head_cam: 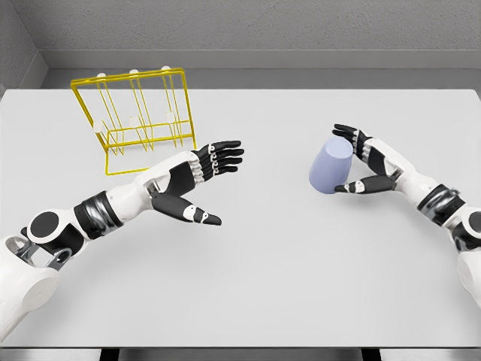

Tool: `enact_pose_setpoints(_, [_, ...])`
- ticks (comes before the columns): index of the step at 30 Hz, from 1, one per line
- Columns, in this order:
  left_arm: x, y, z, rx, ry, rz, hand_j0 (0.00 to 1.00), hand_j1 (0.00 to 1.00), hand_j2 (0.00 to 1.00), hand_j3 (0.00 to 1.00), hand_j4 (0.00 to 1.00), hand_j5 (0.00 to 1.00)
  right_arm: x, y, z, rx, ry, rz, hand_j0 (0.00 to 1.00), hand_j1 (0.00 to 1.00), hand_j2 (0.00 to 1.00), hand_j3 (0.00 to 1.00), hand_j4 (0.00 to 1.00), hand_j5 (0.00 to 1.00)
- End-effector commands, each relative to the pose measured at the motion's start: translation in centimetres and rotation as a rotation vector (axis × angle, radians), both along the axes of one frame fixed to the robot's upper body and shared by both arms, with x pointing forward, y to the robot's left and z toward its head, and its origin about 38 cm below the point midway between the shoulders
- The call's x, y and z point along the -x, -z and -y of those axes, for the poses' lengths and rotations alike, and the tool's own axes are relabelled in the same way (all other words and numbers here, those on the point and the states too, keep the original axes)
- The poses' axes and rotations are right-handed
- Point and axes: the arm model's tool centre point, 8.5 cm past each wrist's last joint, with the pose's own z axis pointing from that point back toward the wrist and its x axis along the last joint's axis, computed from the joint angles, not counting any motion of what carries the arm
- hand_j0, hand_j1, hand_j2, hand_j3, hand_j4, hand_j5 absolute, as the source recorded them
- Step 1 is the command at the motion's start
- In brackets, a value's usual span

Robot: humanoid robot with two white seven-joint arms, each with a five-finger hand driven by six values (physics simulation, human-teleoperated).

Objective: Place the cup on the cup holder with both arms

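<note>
One right hand [366, 160] at cup [330, 167], fingers open.

White table [248, 286] with rack [139, 120], cup [329, 167]

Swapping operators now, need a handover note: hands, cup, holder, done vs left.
Right hand: fingers open beside the pale blue cup, tilted, at the right side of the table; whether it is lifted clear of the surface cannot be told.
Left hand: open, fingers spread, holding nothing, just in front of the holder.
Yellow wire cup holder: at the far left of the table, pegs bare.
Done: right hand brought up to the cup.
Left: bring the cup across to the left hand, likely a handover, then set it on a peg of the holder.
</note>
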Motion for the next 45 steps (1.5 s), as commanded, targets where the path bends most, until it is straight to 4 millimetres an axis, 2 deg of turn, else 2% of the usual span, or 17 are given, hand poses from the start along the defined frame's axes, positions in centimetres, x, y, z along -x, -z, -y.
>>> enact_pose_setpoints(1, [0.0,0.0,0.0,0.005,0.000,-0.003,1.00,1.00,1.00,1.00,1.00,1.00,0.0,-0.1,-0.1,-0.007,0.000,0.001,1.00,1.00,1.00,1.00,1.00,1.00])
enact_pose_setpoints(9, [0.0,0.0,0.0,0.004,-0.001,-0.004,1.00,1.00,1.00,1.00,1.00,1.00,0.0,0.3,-1.0,-0.019,-0.013,-0.003,1.00,1.00,1.00,1.00,1.00,1.00])
enact_pose_setpoints(30, [-0.1,0.1,-0.1,0.003,-0.004,-0.006,1.00,1.00,1.00,1.00,1.00,1.00,-0.1,0.9,-1.3,-0.034,-0.007,-0.018,0.99,0.99,0.99,0.99,0.99,0.99])
enact_pose_setpoints(35, [-0.1,0.1,-0.1,0.002,-0.004,-0.006,1.00,1.00,1.00,1.00,1.00,1.00,-0.1,1.0,-1.2,-0.033,-0.005,-0.020,0.80,0.80,0.80,0.80,0.80,0.80])
enact_pose_setpoints(37, [-0.1,0.1,-0.1,0.002,-0.004,-0.006,1.00,1.00,1.00,1.00,1.00,1.00,-0.1,1.0,-1.3,-0.035,-0.005,-0.020,0.69,0.69,0.69,0.69,0.69,0.69])
enact_pose_setpoints(41, [-0.2,0.3,0.0,0.007,-0.008,-0.013,1.00,1.00,1.00,1.00,1.00,1.00,-0.1,1.0,-1.3,-0.037,-0.004,-0.021,0.62,0.62,0.62,0.62,0.62,0.62])
enact_pose_setpoints(45, [-0.3,0.4,0.0,0.002,-0.009,-0.010,1.00,1.00,1.00,1.00,1.00,1.00,-0.1,0.9,-1.3,-0.037,-0.005,-0.018,0.61,0.61,0.61,0.61,0.61,0.61])
